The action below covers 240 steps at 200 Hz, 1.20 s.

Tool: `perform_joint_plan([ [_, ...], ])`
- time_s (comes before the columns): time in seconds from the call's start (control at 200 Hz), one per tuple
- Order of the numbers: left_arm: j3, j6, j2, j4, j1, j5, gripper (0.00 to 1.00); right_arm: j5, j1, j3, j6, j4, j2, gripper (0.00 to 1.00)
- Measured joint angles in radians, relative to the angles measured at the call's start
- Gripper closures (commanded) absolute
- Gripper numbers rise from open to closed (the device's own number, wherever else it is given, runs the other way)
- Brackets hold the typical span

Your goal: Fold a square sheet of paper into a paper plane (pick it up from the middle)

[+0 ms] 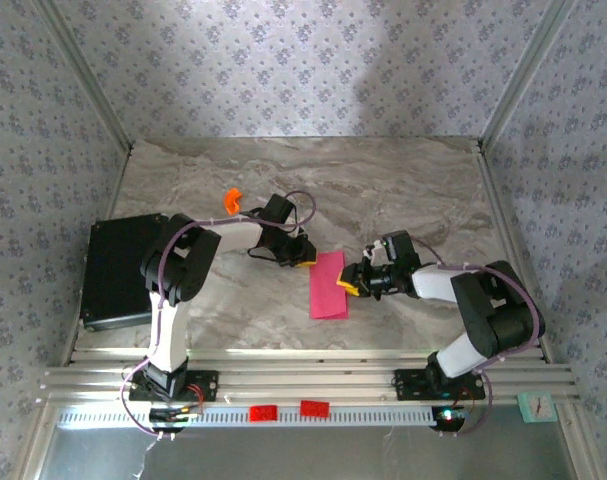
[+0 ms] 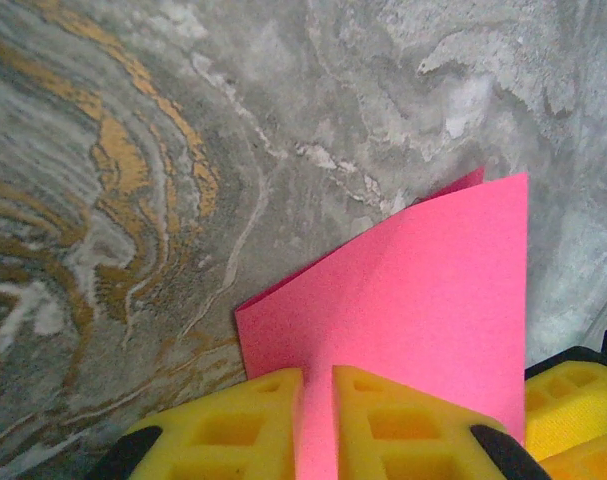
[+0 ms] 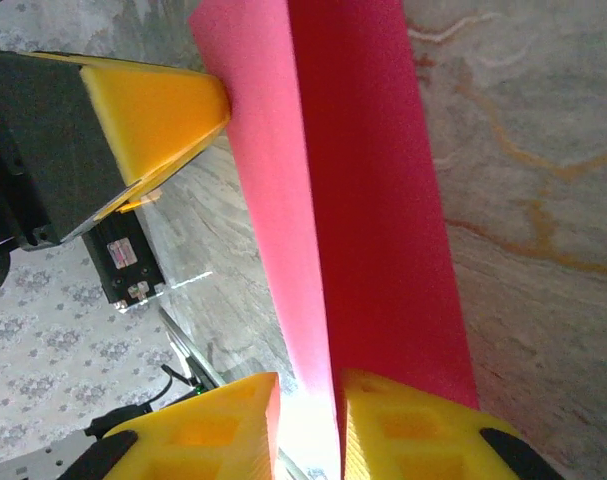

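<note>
1. Found mid-table between both arms: the square sheet of paper (image 1: 329, 285), folded double over the marble table (image 1: 383, 190).
2. Straddled at one edge by the left gripper (image 2: 318, 420), yellow jaws not yet closed on it.
3. Straddled at the opposite edge by the right gripper (image 3: 311, 430), jaws still closing on it.
4. At the table's left edge: a flat black box (image 1: 118, 270), top closed, inside hidden.
5. Behind the left arm: a small orange piece (image 1: 232, 198), well apart from the paper.

Near edge of pink sheet (image 2: 423, 300) out of sight between left fingers (image 2: 403, 425)
</note>
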Motion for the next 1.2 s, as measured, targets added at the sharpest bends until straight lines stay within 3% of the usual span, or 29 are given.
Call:
perform_joint_plan([
  [0.18, 0.000, 0.003, -0.002, 0.005, 0.000, 0.013, 0.77, -0.006, 0.000, 0.000, 0.000, 0.024, 0.027, 0.95],
  [0.23, 0.000, 0.003, -0.005, 0.005, 0.000, 0.012, 0.76, -0.006, 0.000, 0.000, 0.005, 0.025, 0.030, 0.96],
  [0.345, -0.021, 0.001, -0.042, 0.002, -0.003, -0.019, 0.63, 0.003, 0.000, -0.001, 0.011, 0.037, 0.030, 0.97],
  [0.52, -0.081, 0.006, -0.194, -0.012, -0.007, -0.095, 0.51, 0.054, 0.001, -0.004, 0.055, 0.100, 0.030, 0.97],
  [0.69, -0.150, 0.003, -0.322, 0.014, -0.007, -0.141, 0.49, 0.116, 0.003, -0.014, 0.111, 0.188, 0.042, 0.93],
  [0.984, -0.284, 0.012, -0.433, 0.070, -0.013, -0.172, 0.57, 0.122, 0.002, -0.017, 0.143, 0.256, 0.096, 0.90],
  [1.199, -0.297, 0.114, -0.451, 0.071, -0.126, -0.241, 0.58, 0.117, 0.002, -0.017, 0.150, 0.278, 0.108, 0.94],
])
